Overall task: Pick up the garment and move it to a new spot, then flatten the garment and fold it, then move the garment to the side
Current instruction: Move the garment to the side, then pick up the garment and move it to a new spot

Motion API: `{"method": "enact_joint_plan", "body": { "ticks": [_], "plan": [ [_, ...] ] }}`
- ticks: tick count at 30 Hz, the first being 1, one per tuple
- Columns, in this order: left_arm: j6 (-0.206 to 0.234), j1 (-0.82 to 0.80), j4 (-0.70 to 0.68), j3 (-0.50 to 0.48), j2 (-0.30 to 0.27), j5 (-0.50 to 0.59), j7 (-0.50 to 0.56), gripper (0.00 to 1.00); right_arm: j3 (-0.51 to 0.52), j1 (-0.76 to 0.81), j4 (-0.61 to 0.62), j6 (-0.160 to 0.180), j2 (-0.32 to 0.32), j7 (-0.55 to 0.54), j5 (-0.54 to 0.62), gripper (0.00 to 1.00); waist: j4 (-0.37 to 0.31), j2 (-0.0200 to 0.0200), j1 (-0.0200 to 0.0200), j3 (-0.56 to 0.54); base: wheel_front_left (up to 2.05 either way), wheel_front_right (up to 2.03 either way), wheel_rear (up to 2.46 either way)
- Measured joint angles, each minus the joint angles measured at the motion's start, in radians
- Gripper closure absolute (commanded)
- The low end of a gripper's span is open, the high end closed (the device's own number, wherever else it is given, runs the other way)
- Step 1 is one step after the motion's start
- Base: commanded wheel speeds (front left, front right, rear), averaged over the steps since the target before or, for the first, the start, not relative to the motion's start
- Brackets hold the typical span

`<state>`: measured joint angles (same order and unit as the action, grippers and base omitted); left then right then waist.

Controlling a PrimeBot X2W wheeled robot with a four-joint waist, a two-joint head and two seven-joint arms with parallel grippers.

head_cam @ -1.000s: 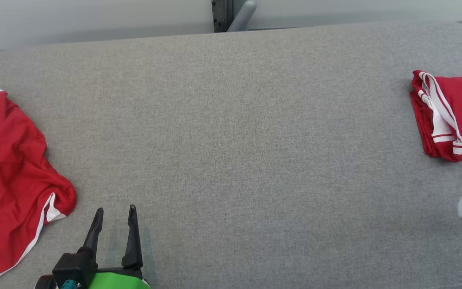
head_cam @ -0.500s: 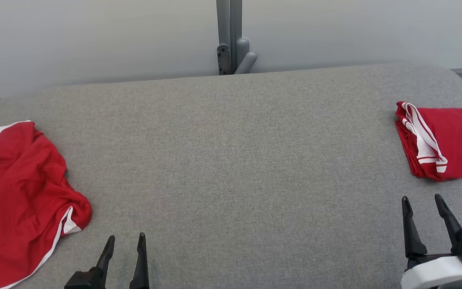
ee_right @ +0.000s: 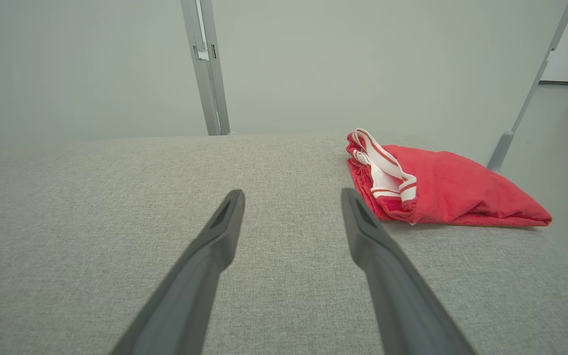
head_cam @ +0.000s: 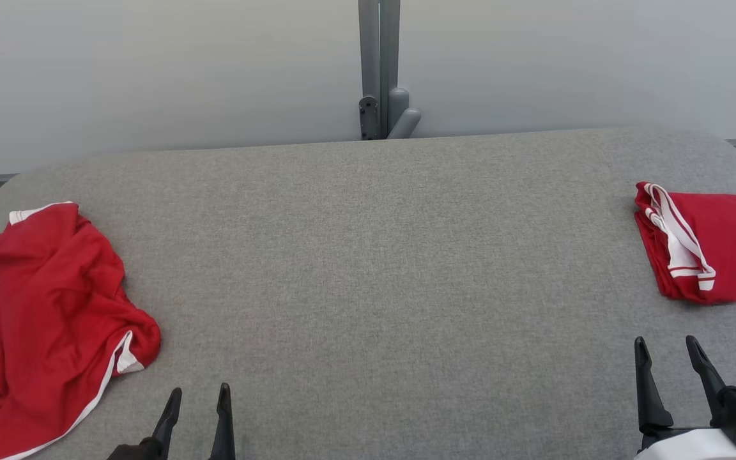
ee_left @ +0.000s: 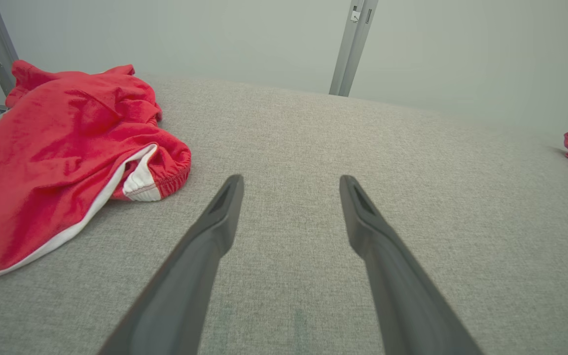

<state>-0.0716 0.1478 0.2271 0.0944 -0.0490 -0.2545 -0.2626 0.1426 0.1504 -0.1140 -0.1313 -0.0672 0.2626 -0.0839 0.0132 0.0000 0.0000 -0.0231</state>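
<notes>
Bearing a crumpled garment (head_cam: 55, 306), the grey fabric surface (head_cam: 368, 268) meets a pale wall (head_cam: 151, 70).

head view | crumpled garment (head_cam: 42, 319): cut at left edge | folded garment (head_cam: 729, 249): right edge

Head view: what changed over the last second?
The camera tilted up, so the whole picture shifted. The right gripper drew back from the folded garment toward the lower left, open and empty. The left gripper stays open, holding nothing. Folded garment and crumpled garment lie unmoved on the table.
</notes>
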Motion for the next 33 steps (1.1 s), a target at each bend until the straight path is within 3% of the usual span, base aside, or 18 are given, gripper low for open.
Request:
{"method": "enact_joint_plan", "body": {
  "ticks": [20,33],
  "plan": [
    [0.011,-0.001,-0.012,0.014,0.0,-0.009,0.0,0.0,-0.01,0.01,0.0,0.0,0.013,0.0,0.006,0.0,0.043,0.0,0.0,0.005,0.0,0.0,0.0],
    [0.017,0.016,-0.012,-0.009,0.0,0.003,0.0,0.0,-0.044,0.028,-0.006,0.0,0.016,0.0,-0.005,0.0,0.229,0.0,0.0,-0.006,0.0,0.0,0.0]
  ]
}}
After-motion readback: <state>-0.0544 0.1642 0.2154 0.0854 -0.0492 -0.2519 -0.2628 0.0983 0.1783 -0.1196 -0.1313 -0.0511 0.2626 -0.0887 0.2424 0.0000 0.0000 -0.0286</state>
